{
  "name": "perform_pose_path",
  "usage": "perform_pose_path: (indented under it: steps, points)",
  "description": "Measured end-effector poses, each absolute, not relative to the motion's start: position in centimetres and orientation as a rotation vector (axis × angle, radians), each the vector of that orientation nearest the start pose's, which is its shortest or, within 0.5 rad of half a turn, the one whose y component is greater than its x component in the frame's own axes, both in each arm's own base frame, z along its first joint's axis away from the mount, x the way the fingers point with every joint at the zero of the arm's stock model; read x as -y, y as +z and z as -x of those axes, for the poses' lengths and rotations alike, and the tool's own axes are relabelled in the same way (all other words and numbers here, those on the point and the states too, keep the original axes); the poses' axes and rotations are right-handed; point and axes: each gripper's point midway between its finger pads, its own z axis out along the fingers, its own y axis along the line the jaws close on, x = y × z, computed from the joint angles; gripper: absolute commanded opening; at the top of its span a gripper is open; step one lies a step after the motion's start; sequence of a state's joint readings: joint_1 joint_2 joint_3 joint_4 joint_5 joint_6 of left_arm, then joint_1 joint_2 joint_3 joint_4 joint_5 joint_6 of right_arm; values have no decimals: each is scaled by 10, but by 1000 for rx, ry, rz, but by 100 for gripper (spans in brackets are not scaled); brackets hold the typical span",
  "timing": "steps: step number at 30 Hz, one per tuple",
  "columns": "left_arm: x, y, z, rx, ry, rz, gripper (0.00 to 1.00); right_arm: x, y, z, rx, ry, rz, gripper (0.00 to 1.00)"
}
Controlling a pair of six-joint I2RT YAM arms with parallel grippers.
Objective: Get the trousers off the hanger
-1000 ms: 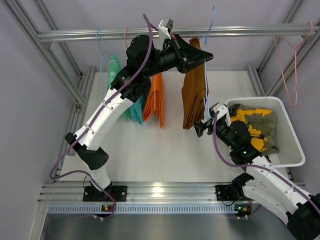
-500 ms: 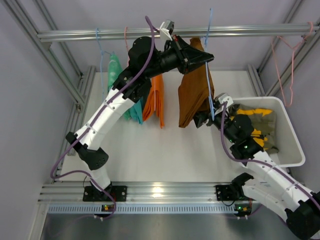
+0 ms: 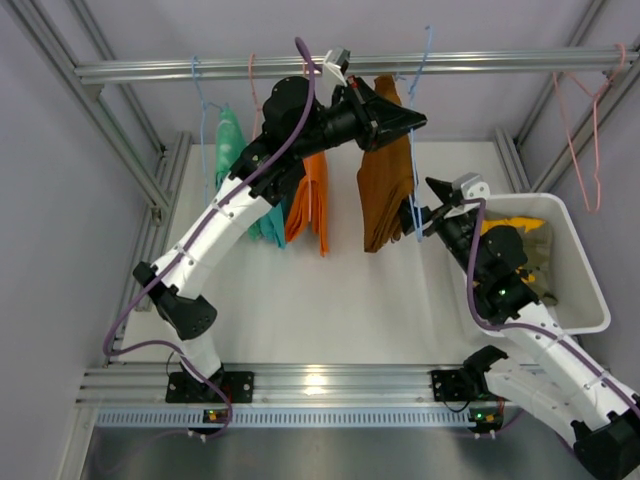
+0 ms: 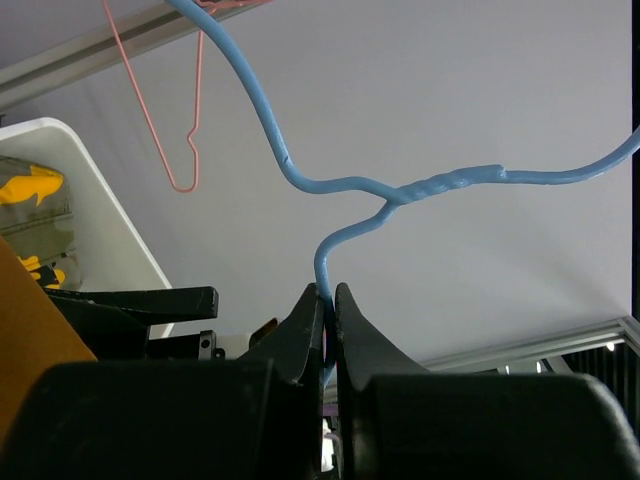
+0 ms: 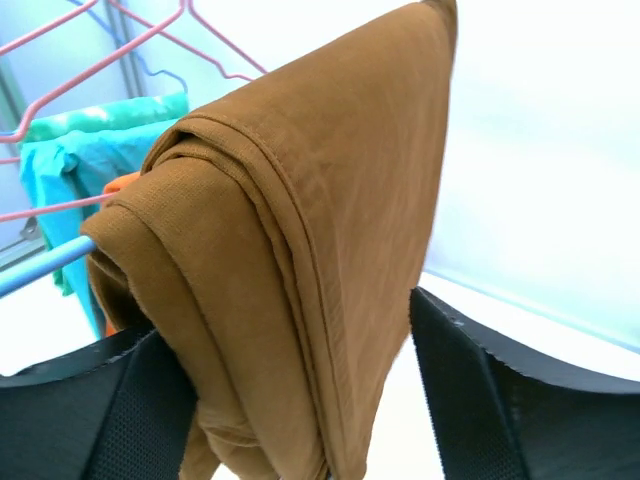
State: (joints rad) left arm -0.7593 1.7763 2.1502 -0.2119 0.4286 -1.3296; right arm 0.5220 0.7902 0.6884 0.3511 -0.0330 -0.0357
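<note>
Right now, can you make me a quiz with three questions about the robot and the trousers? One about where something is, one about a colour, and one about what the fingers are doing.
1. Where are the yellow patterned trousers?
A. on the rail
B. on the table
C. in the white bin

2. What colour is the hanger pinched by the left fingers?
A. blue
B. pink
C. white

3. How are the right fingers?
A. shut on nothing
B. open, one on each side of the brown trousers
C. gripping a pink hanger

Answers:
1 C, they lie inside the bin on the right.
2 A, the shut fingers clamp blue wire just below the hook.
3 B, the brown cloth hangs between the two spread fingers.
</note>
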Motion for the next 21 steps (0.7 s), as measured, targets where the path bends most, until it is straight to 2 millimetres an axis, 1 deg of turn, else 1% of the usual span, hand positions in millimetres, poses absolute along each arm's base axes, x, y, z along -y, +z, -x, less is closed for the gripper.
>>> perform_pose_path:
  steps: [2, 6, 8, 11, 13, 14, 16, 17, 19, 20, 21]
  points:
    - [421, 543, -284, -1771, -1936, 62, 0, -168, 358, -291, -1276, 415, 380, 69]
    - [421, 539, -285, -1778, -1933, 67, 0, -165, 358, -293, -1277, 399, 363, 63]
    - [421, 534, -285, -1786, -1930, 71, 0, -165, 357, -295, -1278, 392, 363, 61]
    - [419, 524, -283, -1808, -1921, 81, 0, -166, 354, -299, -1280, 379, 376, 63]
    - [417, 518, -281, -1821, -1916, 87, 0, -168, 353, -301, -1279, 366, 395, 60]
    - [416, 515, -280, -1828, -1913, 90, 0, -169, 352, -301, -1277, 361, 408, 48]
    - [415, 510, -279, -1839, -1908, 97, 0, -171, 352, -301, -1267, 351, 438, 32]
    - [414, 508, -279, -1843, -1905, 102, 0, -172, 352, -300, -1261, 344, 453, 20]
    - [414, 505, -279, -1848, -1903, 106, 0, -171, 353, -300, -1249, 328, 470, 12]
    - [414, 505, -279, -1848, -1903, 106, 0, -171, 354, -300, -1243, 320, 477, 5]
    - [414, 505, -278, -1845, -1905, 104, 0, -171, 354, -300, -1240, 312, 484, 2]
